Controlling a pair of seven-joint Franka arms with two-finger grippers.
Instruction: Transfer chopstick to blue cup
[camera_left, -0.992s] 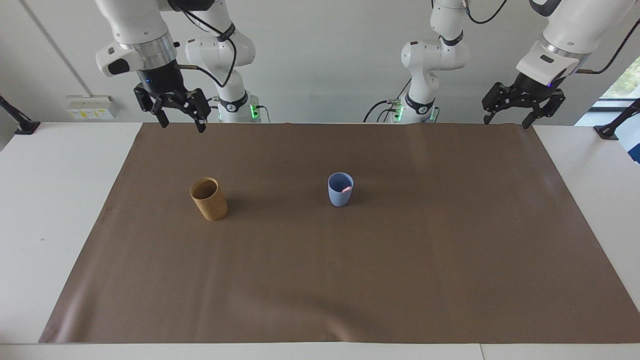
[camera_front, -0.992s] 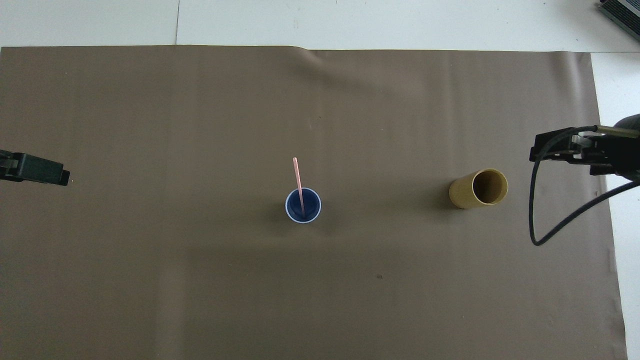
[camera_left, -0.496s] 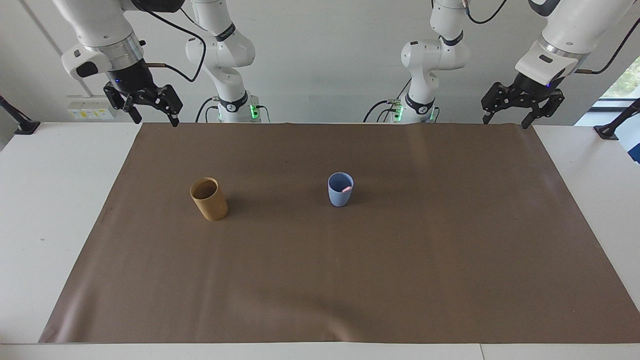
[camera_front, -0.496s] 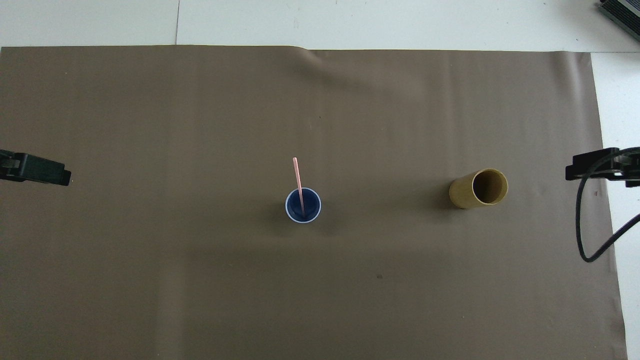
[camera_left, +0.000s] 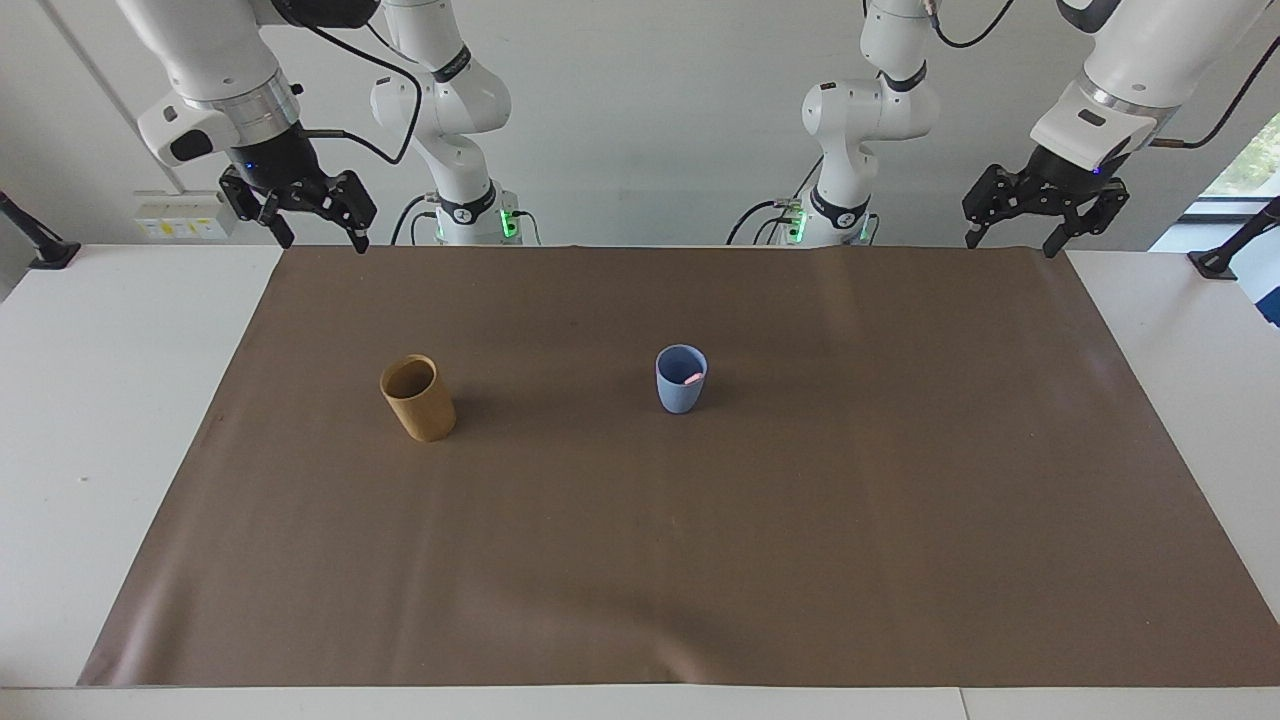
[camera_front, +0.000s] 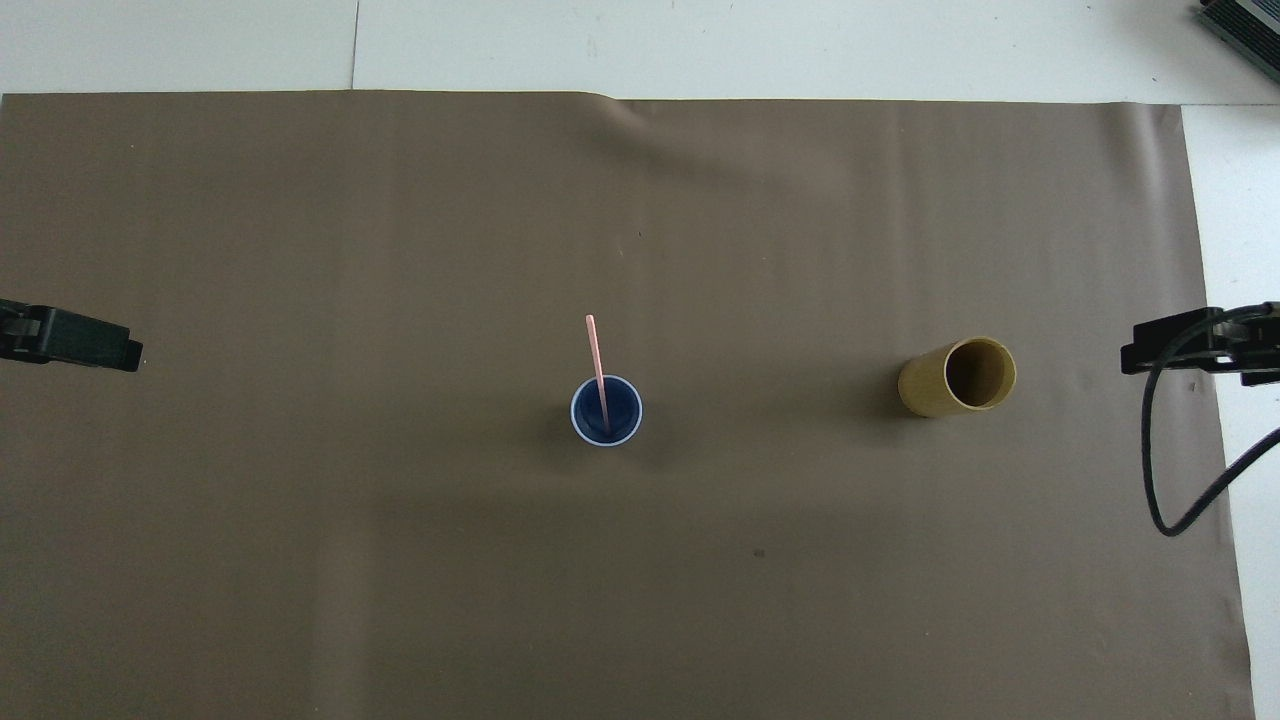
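Both grippers fully open, empty, raised over the mat's left and right sides.
Left gripper (camera_left: 1008, 240) and right gripper (camera_left: 316, 238) hold nothing; blue cup (camera_left: 681, 379) stands upright mid-mat, pink chopstick (camera_front: 598, 372) leaning inside it.

A white table (camera_left: 120, 420) carries a brown mat (camera_left: 800, 540) covering most of its top. On the mat stand the blue cup (camera_left: 680, 385) near the middle and a tan cup (camera_left: 420, 405) toward the right arm's end.
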